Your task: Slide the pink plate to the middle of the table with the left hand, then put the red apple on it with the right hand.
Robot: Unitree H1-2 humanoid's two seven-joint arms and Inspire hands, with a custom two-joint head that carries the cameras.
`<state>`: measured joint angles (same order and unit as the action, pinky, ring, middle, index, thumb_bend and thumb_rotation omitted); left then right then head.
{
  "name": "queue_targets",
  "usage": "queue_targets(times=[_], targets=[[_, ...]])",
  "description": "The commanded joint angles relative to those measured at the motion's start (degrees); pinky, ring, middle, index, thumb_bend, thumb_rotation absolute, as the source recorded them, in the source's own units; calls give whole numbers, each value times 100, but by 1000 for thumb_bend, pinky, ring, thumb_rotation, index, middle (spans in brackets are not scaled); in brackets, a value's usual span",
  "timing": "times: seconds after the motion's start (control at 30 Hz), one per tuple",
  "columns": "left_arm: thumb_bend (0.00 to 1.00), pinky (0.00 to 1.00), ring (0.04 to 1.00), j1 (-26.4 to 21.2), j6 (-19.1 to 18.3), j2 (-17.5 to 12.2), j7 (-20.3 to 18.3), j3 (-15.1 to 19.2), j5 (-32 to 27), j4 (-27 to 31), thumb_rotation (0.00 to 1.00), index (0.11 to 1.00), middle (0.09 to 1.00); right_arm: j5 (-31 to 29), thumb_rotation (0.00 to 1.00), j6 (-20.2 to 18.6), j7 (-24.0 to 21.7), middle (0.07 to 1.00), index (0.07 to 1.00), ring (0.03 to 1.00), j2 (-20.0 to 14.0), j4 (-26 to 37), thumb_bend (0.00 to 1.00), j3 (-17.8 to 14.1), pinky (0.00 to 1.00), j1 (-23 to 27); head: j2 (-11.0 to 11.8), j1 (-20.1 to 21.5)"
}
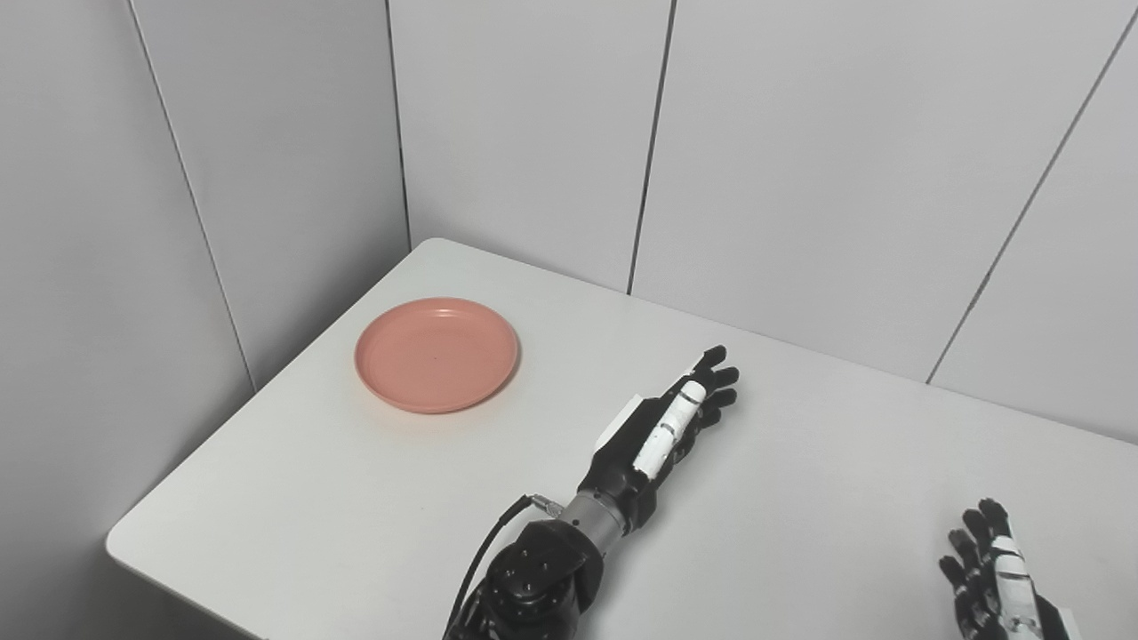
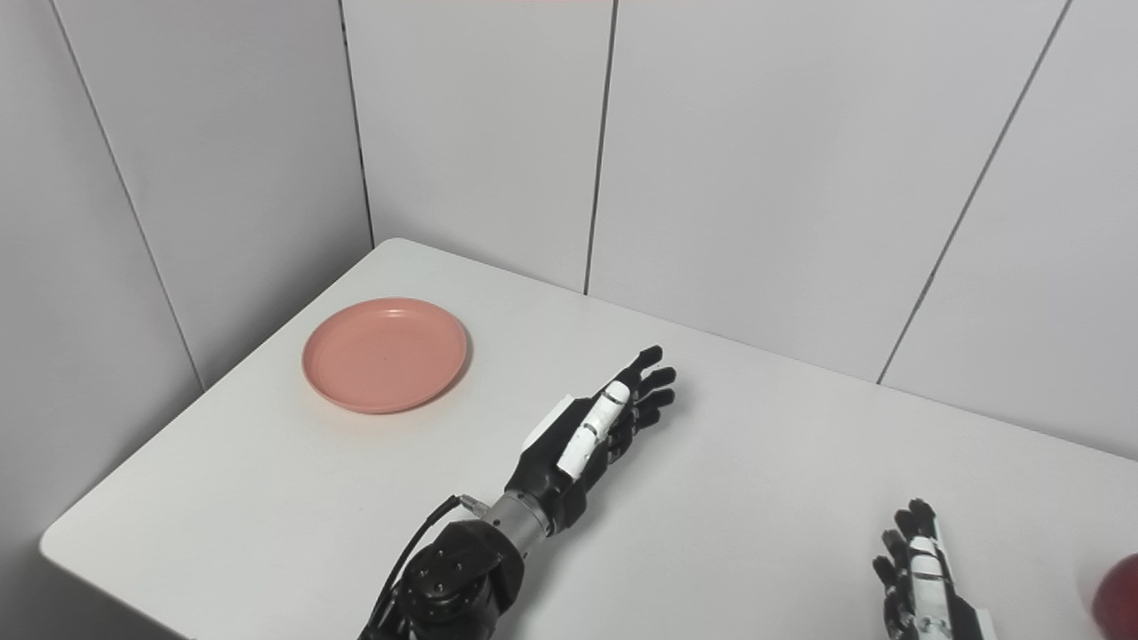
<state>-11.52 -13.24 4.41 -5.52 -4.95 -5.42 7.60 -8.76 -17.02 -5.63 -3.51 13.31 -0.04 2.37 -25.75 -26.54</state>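
Down low the right hand (image 2: 920, 578) waits with fingers apart near the red apple (image 2: 1118, 594), the left hand (image 1: 669, 427) is flat and holds nothing, and the pink plate (image 1: 436, 354) sits far off at the table's (image 1: 800, 498) left, so I think the left hand must reach it first.

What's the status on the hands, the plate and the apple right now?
Left hand open, fingers spread, right of the round pink plastic plate, not touching. Right hand open, empty, low right. Red apple just showing at right edge. Nothing between hand and plate.
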Motion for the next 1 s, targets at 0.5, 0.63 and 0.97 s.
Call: queue_targets(times=[0.5,0.63,0.97], targets=[[402,912,917,-839,-354,-421,184,649,-122,765,1000,896,916,16,1000,-60,13,1000,1000,1000,1,368,0,11,1000,129,13,-46],[390,893,911,-938,-342,-521,255,863,-149,817,1000,897,919,-1,1000,-74,-5,1000,1000,1000,-4,375,0,3,1000,136,16,-71],[401,900,914,-1242,-481,-822,451,1334,-325,968,1000,893,921,24,1000,-223,43,1000,1000,1000,26,484,0,0,1000,140,14,-119]])
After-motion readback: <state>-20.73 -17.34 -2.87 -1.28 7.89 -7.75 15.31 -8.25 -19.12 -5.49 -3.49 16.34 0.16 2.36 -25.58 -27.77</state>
